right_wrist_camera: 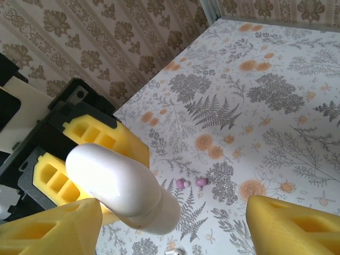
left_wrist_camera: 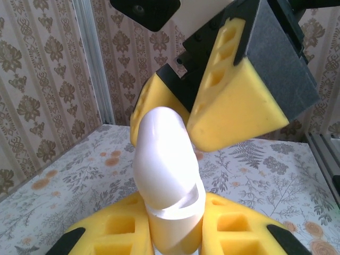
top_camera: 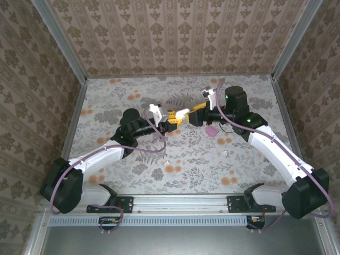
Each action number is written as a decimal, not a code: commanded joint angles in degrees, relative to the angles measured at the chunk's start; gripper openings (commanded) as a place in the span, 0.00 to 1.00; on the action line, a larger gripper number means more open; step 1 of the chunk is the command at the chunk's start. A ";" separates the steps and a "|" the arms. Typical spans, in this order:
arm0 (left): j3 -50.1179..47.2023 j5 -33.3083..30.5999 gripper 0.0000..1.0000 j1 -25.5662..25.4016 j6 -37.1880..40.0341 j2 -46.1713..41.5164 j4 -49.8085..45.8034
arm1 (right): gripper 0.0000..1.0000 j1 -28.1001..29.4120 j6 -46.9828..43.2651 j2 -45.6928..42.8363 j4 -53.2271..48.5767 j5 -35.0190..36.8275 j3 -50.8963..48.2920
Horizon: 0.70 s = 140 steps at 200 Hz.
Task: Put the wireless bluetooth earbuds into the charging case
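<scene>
Left tool [left_wrist_camera: 175, 226]: clamped on white case [left_wrist_camera: 164, 159], held off the tabletop [right_wrist_camera: 276, 106]. Right tool [right_wrist_camera: 175, 212]: apart, straddling its upper end. We log earbuds [right_wrist_camera: 201, 182] loose on the tabletop; none inserted yet.

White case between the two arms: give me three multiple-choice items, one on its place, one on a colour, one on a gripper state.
1. The white case is: A held in the left gripper; B lying loose; C on a wall.
2. The oval pebble is: A green; B pink-purple; C black.
3. The right gripper is: A shut on the case; B shut on nothing; C open.
Key: 1 A, the left wrist view shows it clamped; 2 B, plain in the top view; 3 C, its jaws stand wide apart.
</scene>
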 commanded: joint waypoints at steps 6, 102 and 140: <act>0.35 2.61 0.00 -0.71 1.56 -0.94 0.44 | 0.74 0.19 1.78 0.50 2.79 2.92 2.00; -0.71 -0.56 0.00 -0.66 2.06 -1.80 0.35 | 0.79 -0.08 3.01 -3.37 2.20 4.94 1.97; -2.52 -2.68 0.00 -0.63 3.20 -2.76 0.74 | 0.78 -8.28 11.91 -12.40 -0.44 16.98 -3.17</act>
